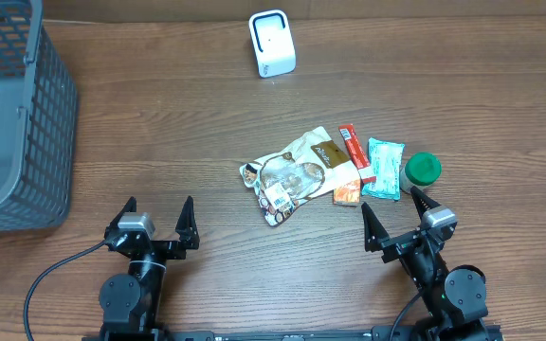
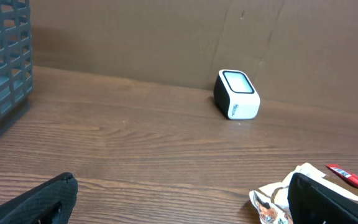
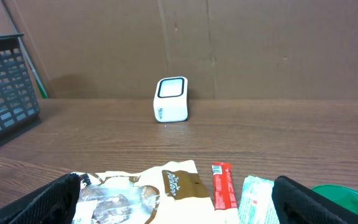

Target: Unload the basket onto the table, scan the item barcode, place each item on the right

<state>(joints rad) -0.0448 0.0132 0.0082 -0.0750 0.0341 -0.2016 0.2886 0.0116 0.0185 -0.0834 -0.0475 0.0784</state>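
A white barcode scanner (image 1: 272, 43) stands at the far middle of the table, also in the left wrist view as the scanner (image 2: 237, 94) and in the right wrist view as the scanner (image 3: 171, 99). A cream-and-brown snack bag (image 1: 294, 171) lies mid-table, with a red bar (image 1: 353, 147), an orange packet (image 1: 347, 194), a teal packet (image 1: 384, 168) and a green lid (image 1: 422, 170) to its right. My left gripper (image 1: 157, 220) stands open near the front left, empty. My right gripper (image 1: 394, 214) stands open just in front of the teal packet (image 3: 253, 200), empty.
A grey mesh basket (image 1: 14, 114) fills the far left corner, its side showing as the basket (image 2: 2, 59) in the left wrist view. A brown cardboard wall (image 3: 229, 43) rises behind the scanner.
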